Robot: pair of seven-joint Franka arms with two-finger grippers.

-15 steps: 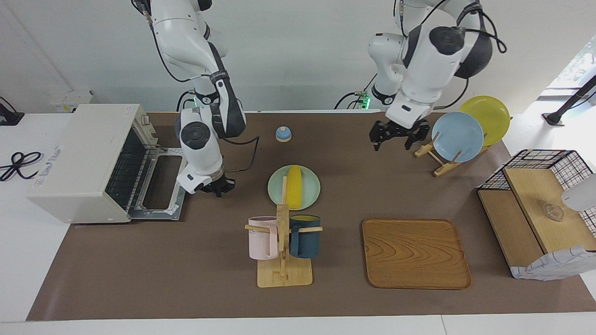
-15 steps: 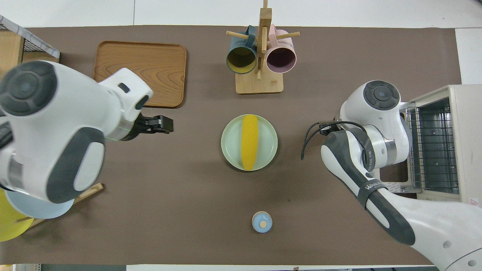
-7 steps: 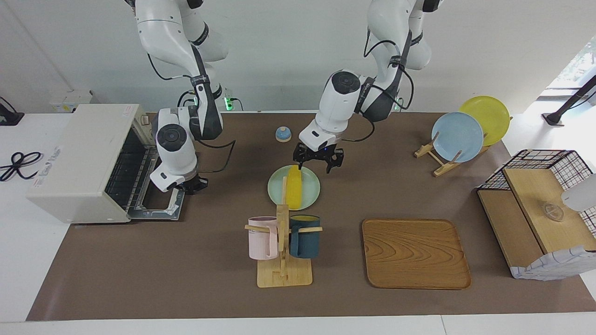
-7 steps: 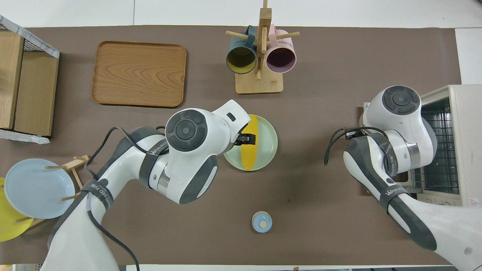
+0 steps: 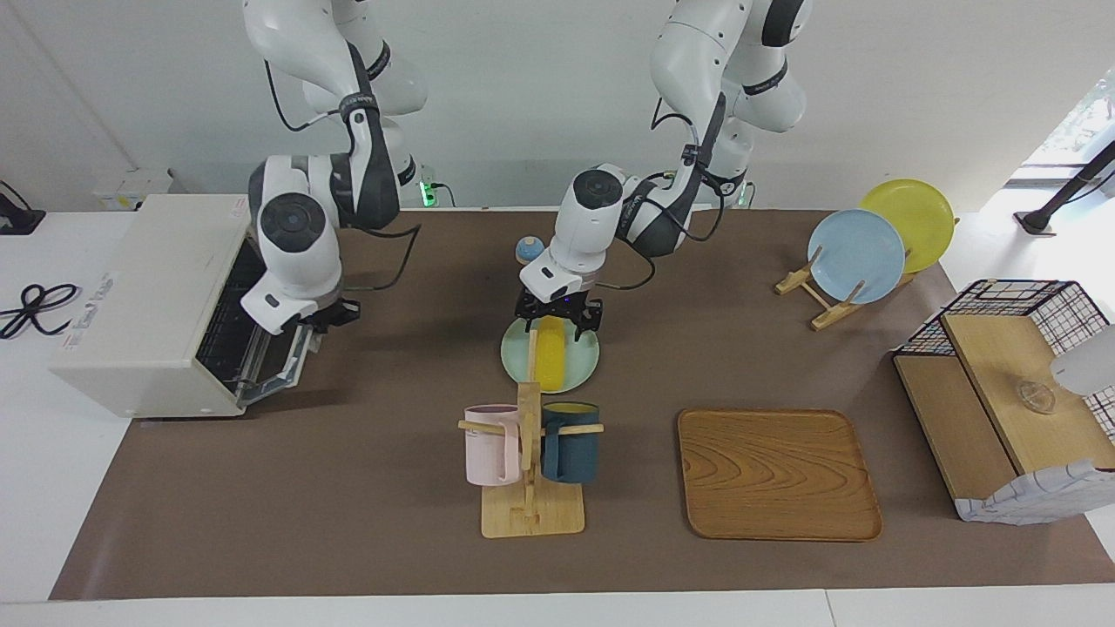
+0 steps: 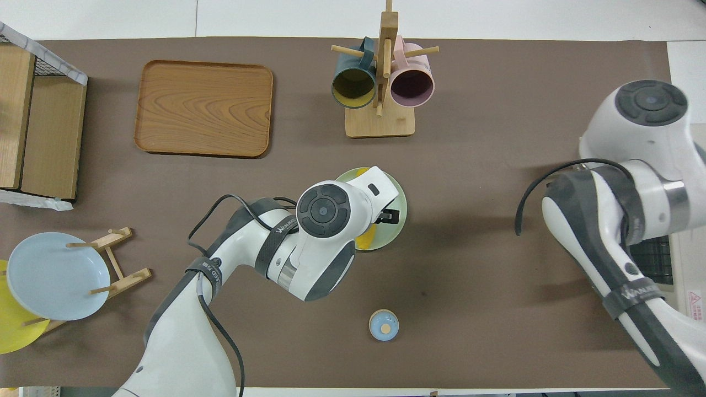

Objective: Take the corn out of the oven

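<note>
The yellow corn (image 5: 550, 361) lies on a pale green plate (image 5: 588, 361) at the middle of the table, outside the oven. My left gripper (image 5: 556, 320) is open and low over the corn's end nearer the robots, its fingers on either side of the cob. In the overhead view the left arm hides most of the corn (image 6: 365, 241) and the plate (image 6: 399, 212). The cream-white oven (image 5: 148, 296) stands at the right arm's end of the table, its door (image 5: 270, 370) tilted half up. My right gripper (image 5: 329, 315) is at the door's upper edge.
A mug rack (image 5: 527, 453) with a pink and a dark blue mug stands just farther from the robots than the plate. A wooden tray (image 5: 778, 475), a small blue bell (image 5: 529, 250), a plate stand with blue and yellow plates (image 5: 858, 257) and a wire-and-wood basket (image 5: 1010, 392) are also on the table.
My left gripper swung from beside the plate stand to the corn and came down over it. My right gripper moved to the oven door, which rose from lying flat to half up.
</note>
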